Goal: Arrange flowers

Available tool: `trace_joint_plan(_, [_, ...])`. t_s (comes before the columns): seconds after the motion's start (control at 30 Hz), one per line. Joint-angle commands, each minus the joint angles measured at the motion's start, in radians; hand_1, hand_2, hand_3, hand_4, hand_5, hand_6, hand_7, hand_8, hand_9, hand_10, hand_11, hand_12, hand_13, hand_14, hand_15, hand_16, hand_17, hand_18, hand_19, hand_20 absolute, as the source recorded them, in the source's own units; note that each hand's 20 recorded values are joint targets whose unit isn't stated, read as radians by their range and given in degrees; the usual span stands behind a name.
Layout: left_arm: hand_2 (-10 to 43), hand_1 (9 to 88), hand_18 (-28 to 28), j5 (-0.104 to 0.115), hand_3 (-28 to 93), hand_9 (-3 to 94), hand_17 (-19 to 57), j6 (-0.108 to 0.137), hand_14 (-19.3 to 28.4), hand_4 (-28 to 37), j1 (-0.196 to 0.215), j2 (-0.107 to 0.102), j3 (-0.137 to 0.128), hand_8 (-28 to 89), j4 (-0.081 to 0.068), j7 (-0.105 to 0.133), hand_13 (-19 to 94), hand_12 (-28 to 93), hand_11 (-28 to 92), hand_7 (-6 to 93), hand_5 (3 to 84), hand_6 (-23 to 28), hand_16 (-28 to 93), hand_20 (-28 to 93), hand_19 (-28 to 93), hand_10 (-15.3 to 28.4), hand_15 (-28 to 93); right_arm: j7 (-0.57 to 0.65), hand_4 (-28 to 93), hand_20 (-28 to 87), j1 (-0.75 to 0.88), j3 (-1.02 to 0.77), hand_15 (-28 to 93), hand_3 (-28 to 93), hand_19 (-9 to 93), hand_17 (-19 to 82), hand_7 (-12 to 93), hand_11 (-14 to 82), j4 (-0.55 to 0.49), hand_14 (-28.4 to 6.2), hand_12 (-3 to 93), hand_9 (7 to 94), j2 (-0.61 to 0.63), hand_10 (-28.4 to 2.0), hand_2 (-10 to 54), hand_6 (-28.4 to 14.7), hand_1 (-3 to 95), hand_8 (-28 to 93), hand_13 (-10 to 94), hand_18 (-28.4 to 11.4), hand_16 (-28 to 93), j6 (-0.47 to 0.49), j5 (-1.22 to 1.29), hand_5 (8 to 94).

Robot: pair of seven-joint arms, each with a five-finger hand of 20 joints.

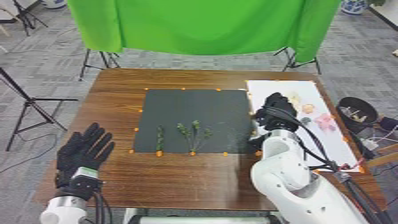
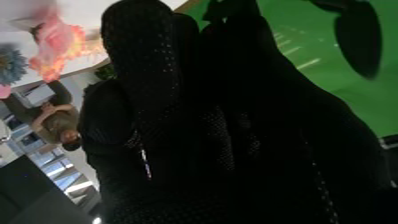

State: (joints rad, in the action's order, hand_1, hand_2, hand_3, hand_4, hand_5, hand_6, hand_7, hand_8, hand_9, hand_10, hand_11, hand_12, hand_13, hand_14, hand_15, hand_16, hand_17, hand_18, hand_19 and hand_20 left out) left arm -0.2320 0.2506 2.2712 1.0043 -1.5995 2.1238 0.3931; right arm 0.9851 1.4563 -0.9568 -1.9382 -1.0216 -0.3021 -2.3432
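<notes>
Well, green sprigs (image 1: 195, 135) lie spaced on the dark mat (image 1: 191, 107), lower middle of the frame, likely for easy picking. Right of centre, the right robot hand (image 1: 277, 105) seems to pinch a leafy stem (image 2: 359, 42), leaf free; the left robot hand (image 1: 82, 152), lower left, waits open, clear of the work.

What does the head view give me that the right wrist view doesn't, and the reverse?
Head view: the left hand, fingers straight, left of the dark mat, and green sprigs lying near the mat's close edge.

Right wrist view: a dark leaf-shaped thing against green; whether it is held, I can't tell.

Both: the right hand, pink flowers and the green backdrop.
</notes>
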Motion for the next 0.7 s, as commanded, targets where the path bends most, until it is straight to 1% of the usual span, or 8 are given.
trace_joint_plan(0.03, [16.5, 29.8, 14.4, 0.008, 72, 31.9, -6.8, -0.010, 16.3, -27.4, 0.017, 0.009, -0.008, -9, 0.001, -0.001, 24, 10, 27, 18.5, 41.3, 9.9, -9, 8, 38, 15.6, 41, -0.046, -24, 26, 0.007, 0.001, 27, 87, 92, 44, 75, 9.4, -0.095, -2.8, 37.1, 93.7, 0.001, -8.7, -9.5, -0.7, 60.0, 5, 93, -26.7, 49, -0.021, 0.036, 65.0])
trace_joint_plan(0.07, [16.5, 29.8, 14.4, 0.010, 72, 31.9, -6.8, -0.008, 16.4, -27.3, 0.020, 0.008, -0.007, -9, 0.003, 0.004, 24, 10, 27, 18.5, 41.3, 9.9, -9, 8, 38, 15.6, 41, -0.054, -24, 26, 0.007, 0.004, 28, 87, 91, 44, 75, 9.4, -0.108, -2.8, 37.2, 93.7, 0.000, -8.7, -9.5, -0.7, 60.0, 5, 93, -26.7, 49, -0.024, 0.043, 65.0])
trace_joint_plan(0.13, [16.5, 29.8, 14.4, 0.009, 72, 31.9, -6.8, -0.010, 16.4, -27.3, 0.017, 0.008, -0.007, -9, 0.000, 0.002, 24, 10, 27, 18.5, 41.3, 9.9, -9, 8, 38, 15.6, 41, -0.067, -24, 26, 0.006, 0.007, 28, 87, 91, 44, 75, 9.4, -0.134, -2.9, 37.2, 93.7, -0.001, -8.7, -9.5, -0.7, 60.0, 5, 93, -26.7, 49, -0.024, 0.063, 65.0])
trace_joint_plan(0.33, [16.4, 29.8, 14.4, 0.012, 73, 31.9, -6.8, -0.008, 16.3, -27.3, 0.021, 0.007, -0.010, -9, 0.001, 0.005, 24, 10, 27, 18.4, 41.3, 10.0, -9, 8, 38, 15.7, 41, -0.124, -25, 27, 0.010, 0.022, 28, 87, 91, 44, 75, 9.5, -0.188, -2.8, 37.2, 93.7, 0.003, -8.7, -9.5, -0.6, 60.0, 5, 93, -26.6, 49, -0.026, 0.095, 65.1])
trace_joint_plan(0.4, [16.4, 29.8, 14.4, 0.014, 73, 31.8, -6.8, -0.005, 16.3, -27.3, 0.023, 0.006, -0.009, -9, 0.003, 0.008, 24, 10, 27, 18.4, 41.3, 10.0, -9, 8, 38, 15.6, 41, -0.171, -25, 27, 0.016, 0.027, 28, 87, 91, 44, 74, 9.5, -0.191, -2.8, 37.2, 93.7, 0.007, -8.7, -9.5, -0.7, 60.0, 5, 92, -26.6, 49, -0.030, 0.108, 65.1])
trace_joint_plan(0.5, [16.4, 29.8, 14.4, 0.020, 72, 31.8, -6.8, -0.013, 16.3, -27.3, 0.020, 0.010, -0.008, -9, -0.001, 0.006, 24, 10, 27, 18.4, 41.3, 10.0, -9, 8, 38, 15.7, 41, -0.262, -25, 28, 0.022, 0.037, 29, 86, 91, 44, 75, 9.4, -0.182, -2.9, 37.3, 93.7, 0.023, -8.5, -9.5, -0.6, 60.2, 5, 92, -26.2, 49, -0.027, 0.140, 64.9])
trace_joint_plan(0.53, [16.4, 29.8, 14.4, 0.018, 72, 31.8, -6.8, -0.013, 16.4, -27.4, 0.021, 0.010, -0.008, -9, -0.001, 0.006, 24, 10, 27, 18.4, 41.4, 10.0, -9, 8, 38, 15.7, 41, -0.249, -25, 28, 0.015, 0.059, 29, 86, 90, 43, 75, 9.3, -0.181, -2.9, 37.4, 93.7, 0.033, -8.4, -9.5, -0.3, 60.4, 5, 92, -25.8, 50, -0.030, 0.128, 64.8])
trace_joint_plan(0.7, [16.5, 29.8, 14.4, 0.020, 72, 31.9, -6.8, -0.010, 16.4, -27.3, 0.025, 0.013, -0.008, -9, 0.001, 0.013, 24, 10, 27, 18.3, 41.4, 10.0, -9, 8, 38, 15.7, 41, -0.391, -25, 29, 0.054, 0.128, 29, 85, 90, 43, 75, 8.8, -0.135, -2.8, 37.9, 93.7, 0.121, -8.2, -9.5, -0.3, 60.8, 5, 92, -25.4, 50, -0.025, 0.119, 64.5])
